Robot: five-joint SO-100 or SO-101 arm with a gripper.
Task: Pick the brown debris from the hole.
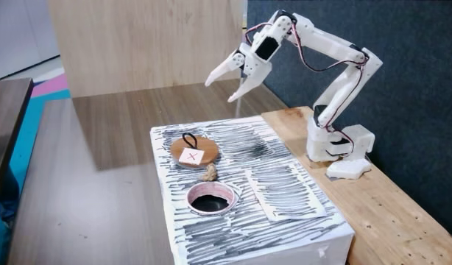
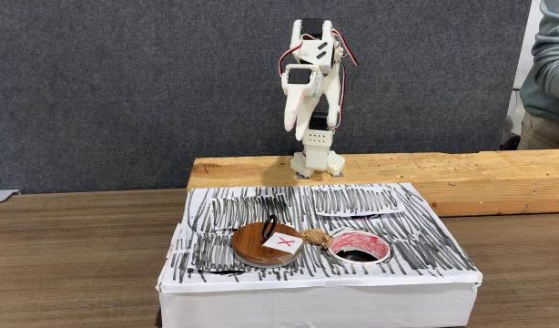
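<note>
Since the brown debris (image 1: 208,174) lies on the striped box top (image 1: 285,184) and not down in the hole (image 1: 210,200), the step in hand looks like a plain pick off a flat surface — judged from where things sit now. In a fixed view, going left to right, the wooden disc (image 2: 264,244) with its red-X card (image 2: 282,242) comes first, then the lump touching the disc's edge at about 3 o'clock, then the hole just beside it, again at 3 o'clock. The gripper (image 1: 220,88) hangs high, well apart from the box, its two fingers spread with nothing between them. To do this well, I would bring it down straight over the lump with the fingers kept wide, turned so that neither one strikes the disc or catches the pale rim — then close gently, since so small and irregular a piece may squirt sideways into the opening.
</note>
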